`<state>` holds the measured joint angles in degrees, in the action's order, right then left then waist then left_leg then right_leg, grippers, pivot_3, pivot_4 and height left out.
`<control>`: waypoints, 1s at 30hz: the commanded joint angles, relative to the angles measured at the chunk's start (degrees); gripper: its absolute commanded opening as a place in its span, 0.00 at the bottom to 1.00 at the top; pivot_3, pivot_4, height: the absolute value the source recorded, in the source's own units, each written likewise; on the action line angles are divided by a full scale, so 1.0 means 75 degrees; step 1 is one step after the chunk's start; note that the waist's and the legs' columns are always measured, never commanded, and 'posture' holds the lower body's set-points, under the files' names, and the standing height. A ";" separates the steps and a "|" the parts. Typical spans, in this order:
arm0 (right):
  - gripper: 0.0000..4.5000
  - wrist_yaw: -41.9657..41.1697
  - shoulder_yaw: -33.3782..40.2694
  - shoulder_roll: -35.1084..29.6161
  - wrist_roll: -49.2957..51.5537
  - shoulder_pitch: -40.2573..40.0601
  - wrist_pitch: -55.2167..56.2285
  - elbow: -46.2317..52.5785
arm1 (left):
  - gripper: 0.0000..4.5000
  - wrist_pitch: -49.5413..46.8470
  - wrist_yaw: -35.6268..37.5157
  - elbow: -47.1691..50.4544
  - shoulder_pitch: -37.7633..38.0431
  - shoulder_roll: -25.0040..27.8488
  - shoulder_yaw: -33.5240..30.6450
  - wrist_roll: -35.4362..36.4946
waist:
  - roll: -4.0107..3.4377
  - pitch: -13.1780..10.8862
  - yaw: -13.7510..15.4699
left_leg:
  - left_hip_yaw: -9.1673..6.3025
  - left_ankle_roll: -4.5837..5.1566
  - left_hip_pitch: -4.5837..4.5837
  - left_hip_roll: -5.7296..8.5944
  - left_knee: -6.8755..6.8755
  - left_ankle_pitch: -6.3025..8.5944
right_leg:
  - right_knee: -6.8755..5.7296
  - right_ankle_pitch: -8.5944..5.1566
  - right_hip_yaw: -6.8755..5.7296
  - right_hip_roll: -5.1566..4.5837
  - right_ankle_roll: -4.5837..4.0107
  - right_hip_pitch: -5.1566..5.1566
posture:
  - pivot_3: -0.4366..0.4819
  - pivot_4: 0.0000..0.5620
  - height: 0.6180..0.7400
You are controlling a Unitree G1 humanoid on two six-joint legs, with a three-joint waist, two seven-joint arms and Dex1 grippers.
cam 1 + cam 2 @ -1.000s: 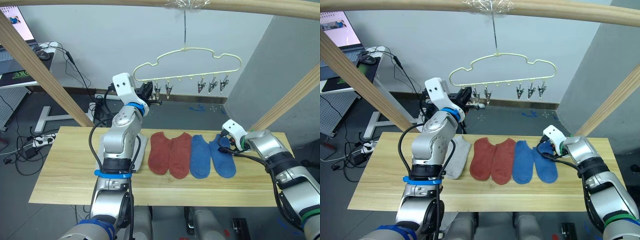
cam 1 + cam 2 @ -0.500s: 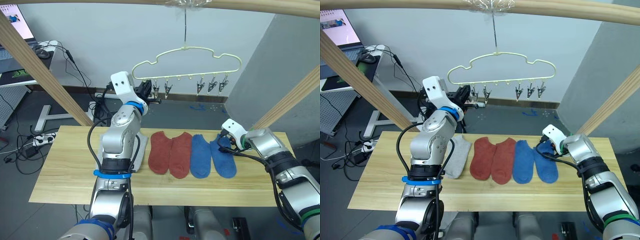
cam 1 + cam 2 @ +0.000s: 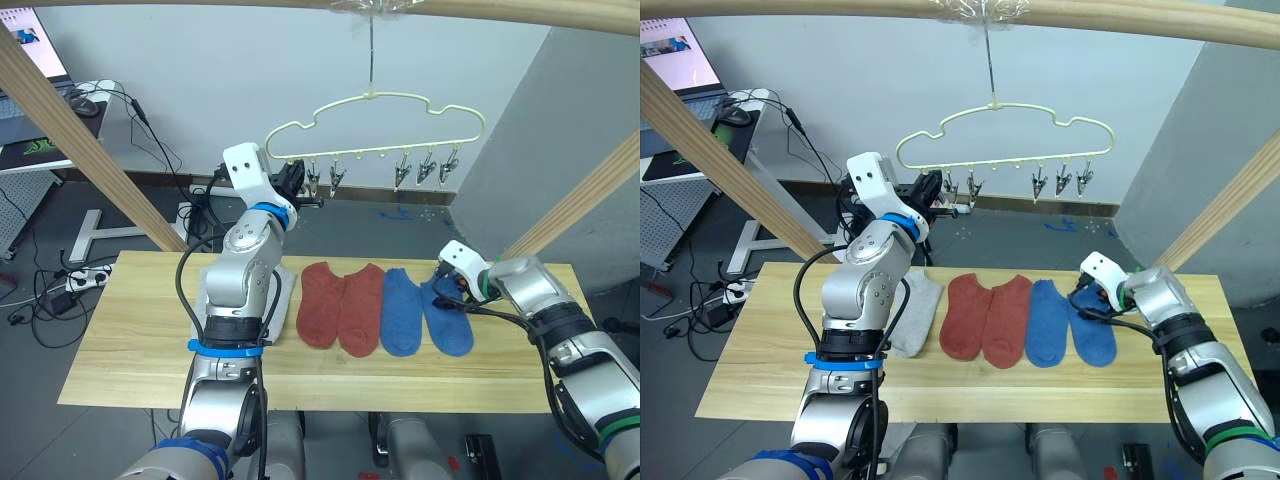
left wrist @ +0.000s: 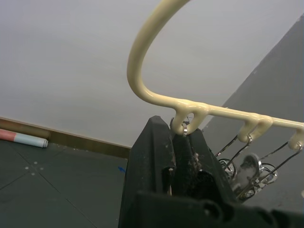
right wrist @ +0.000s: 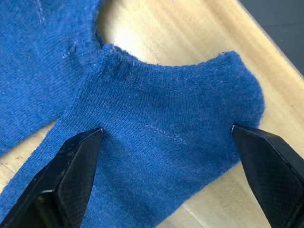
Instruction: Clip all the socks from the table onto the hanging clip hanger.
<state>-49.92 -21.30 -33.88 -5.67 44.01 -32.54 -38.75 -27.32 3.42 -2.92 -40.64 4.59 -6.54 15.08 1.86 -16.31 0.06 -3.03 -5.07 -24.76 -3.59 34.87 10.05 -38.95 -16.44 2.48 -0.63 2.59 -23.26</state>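
Right claw [image 5: 166, 156] has crept left over the right blue sock [image 3: 447, 317], fingers spread wide. Socks lie mid-desk [image 3: 130, 330]; hanger [image 3: 375, 125] hangs above. Left claw [image 4: 183, 147] is pinched around a clip [image 4: 184, 135].

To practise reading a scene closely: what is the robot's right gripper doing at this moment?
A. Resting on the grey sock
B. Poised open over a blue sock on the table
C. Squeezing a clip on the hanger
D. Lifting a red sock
B: the right gripper has its fingers spread wide over the blue sock lying flat on the table.
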 commanded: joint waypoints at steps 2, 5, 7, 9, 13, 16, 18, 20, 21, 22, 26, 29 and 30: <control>1.00 -0.0069 0.0074 0.0106 -0.0185 0.0045 0.0421 -0.0657 | 0.00 0.0049 0.0012 0.0233 -0.0034 0.0026 0.0019 -0.0042 | 0.0002 -0.0001 0.0003 | -0.0001 0.0000 0.0001 0.0000 0.0002 0.0000 | 0.0000 0.0002 -0.0001 0.0000 0.0004 0.0003 | 0.63 0.52 1.00; 1.00 -0.0165 0.0070 0.0154 -0.0224 0.0069 0.0519 -0.0746 | 0.00 0.0034 0.0007 0.0257 -0.0028 0.0055 0.0002 -0.0040 | 0.0006 -0.0003 0.0003 | -0.0001 0.0000 0.0002 0.0000 0.0005 0.0000 | 0.0000 0.0007 0.0001 0.0000 0.0012 0.0005 | 0.63 0.52 1.00; 1.00 -0.0256 0.0055 0.0155 -0.0248 0.0043 0.0556 -0.0709 | 0.00 0.0031 0.0003 0.0256 -0.0028 0.0063 -0.0002 -0.0039 | 0.0006 -0.0003 0.0003 | -0.0001 -0.0001 0.0002 0.0000 0.0005 -0.0001 | 0.0001 0.0009 0.0001 0.0000 0.0016 0.0005 | 0.63 0.52 1.00; 0.92 -0.0323 0.0071 0.0147 -0.0270 -0.0013 0.0535 -0.0629 | 0.00 0.0017 -0.0003 0.0295 -0.0006 0.0061 0.0002 -0.0034 | 0.0006 -0.0003 0.0003 | -0.0001 -0.0001 0.0002 0.0000 0.0005 -0.0001 | 0.0000 0.0010 0.0001 0.0000 0.0017 0.0005 | 0.62 0.52 1.00; 0.67 -0.0449 0.0081 0.0112 -0.0323 -0.0130 0.0434 -0.0483 | 0.00 0.0009 0.0002 0.0292 -0.0004 0.0060 -0.0004 -0.0021 | 0.0006 -0.0003 0.0009 | -0.0002 -0.0001 0.0002 0.0000 0.0003 0.0000 | 0.0001 0.0011 0.0001 0.0000 0.0017 0.0005 | 0.62 0.52 1.00; 0.44 -0.0508 0.0115 0.0100 -0.0367 -0.0198 0.0385 -0.0385 | 0.00 0.0013 0.0010 0.0282 0.0001 0.0064 -0.0002 -0.0023 | 0.0006 -0.0003 0.0014 | -0.0002 -0.0001 0.0002 0.0000 0.0003 0.0000 | 0.0001 0.0010 0.0000 0.0000 0.0017 0.0005 | 0.62 0.52 1.00; 0.27 -0.0534 0.0134 0.0088 -0.0374 -0.0260 0.0324 -0.0280 | 0.00 0.0009 0.0023 0.0284 0.0021 0.0063 0.0002 -0.0017 | 0.0006 -0.0002 0.0016 | -0.0002 -0.0001 0.0002 0.0000 0.0003 0.0000 | 0.0001 0.0010 0.0001 0.0000 0.0017 0.0005 | 0.62 0.52 1.00; 0.12 -0.0619 0.0153 0.0053 -0.0345 -0.0399 0.0140 -0.0019 | 0.00 -0.0097 0.0067 0.0368 0.0074 0.0063 -0.0014 0.0065 | 0.0006 -0.0002 0.0016 | -0.0003 -0.0001 0.0002 0.0000 0.0003 0.0000 | 0.0001 0.0010 0.0001 0.0000 0.0017 0.0005 | 0.61 0.53 1.00; 0.04 -0.0654 0.0165 0.0043 -0.0335 -0.0451 0.0048 0.0091 | 0.00 -0.0136 0.0088 0.0401 0.0093 0.0072 -0.0021 0.0092 | 0.0006 -0.0003 0.0016 | -0.0002 -0.0001 0.0002 0.0000 0.0003 0.0000 | 0.0001 0.0010 0.0001 0.0000 0.0017 0.0005 | 0.61 0.52 1.00; 0.02 -0.0644 0.0209 0.0003 -0.0321 -0.0533 -0.0079 0.0301 | 0.00 -0.0250 0.0152 0.0478 0.0119 0.0062 -0.0109 0.0258 | 0.0005 -0.0002 0.0018 | -0.0002 -0.0001 0.0002 0.0000 0.0004 0.0000 | 0.0001 0.0010 0.0001 0.0000 0.0017 0.0005 | 0.61 0.52 1.00; 0.02 -0.0705 0.0665 -0.0231 0.0027 -0.0952 -0.0976 0.1819 | 0.00 -0.1134 0.0563 0.0883 0.0197 0.0158 -0.0592 0.1253 | 0.0004 -0.0003 0.0028 | -0.0005 -0.0001 0.0001 0.0000 0.0001 0.0000 | 0.0001 0.0010 -0.0001 0.0000 0.0017 0.0005 | 0.61 0.50 1.00; 0.02 -0.0702 0.1153 -0.0344 0.0473 -0.1266 -0.1942 0.3277 | 0.00 -0.1743 0.0720 0.0996 0.0172 0.0317 -0.1044 0.1951 | 0.0001 -0.0004 0.0014 | -0.0005 -0.0001 0.0000 0.0000 0.0001 0.0000 | 0.0001 0.0010 -0.0001 0.0000 0.0018 0.0002 | 0.60 0.48 1.00; 0.02 -0.0692 0.1338 -0.0362 0.0650 -0.1369 -0.2304 0.3784 | 0.00 -0.1963 0.0710 0.0998 0.0133 0.0371 -0.1212 0.2182 | 0.0000 -0.0004 0.0000 | -0.0004 -0.0001 0.0000 0.0000 0.0000 0.0000 | 0.0000 0.0010 0.0000 -0.0001 0.0017 0.0001 | 0.60 0.47 1.00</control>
<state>-54.86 -14.48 -35.54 -3.34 33.79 -45.72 -17.71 -39.56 8.43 2.59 -39.22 6.76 -13.46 28.28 1.86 -16.34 0.06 -3.07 -5.08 -24.76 -3.60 34.88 10.05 -38.96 -16.36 2.48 -0.63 2.72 -23.26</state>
